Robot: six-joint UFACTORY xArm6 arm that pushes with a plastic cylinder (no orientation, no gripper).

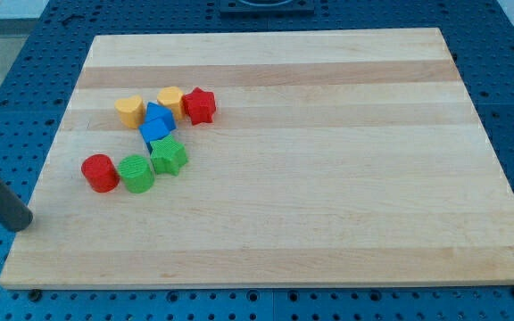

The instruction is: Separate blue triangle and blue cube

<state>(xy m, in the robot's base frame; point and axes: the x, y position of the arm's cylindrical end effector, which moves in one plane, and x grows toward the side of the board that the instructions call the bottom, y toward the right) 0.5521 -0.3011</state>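
Observation:
The blue triangle (159, 116) and the blue cube (153, 135) lie touching each other in a cluster at the board's upper left, the triangle just above the cube. My tip (21, 223) is at the board's left edge, well to the lower left of the cluster, apart from every block. The nearest block to it is the red cylinder (100, 173).
Around the blue pair: a yellow heart (129, 110), a yellow block (170, 99), a red star (199, 105), a green star (169, 156) and a green cylinder (136, 173). The wooden board (328, 178) lies on a blue perforated table.

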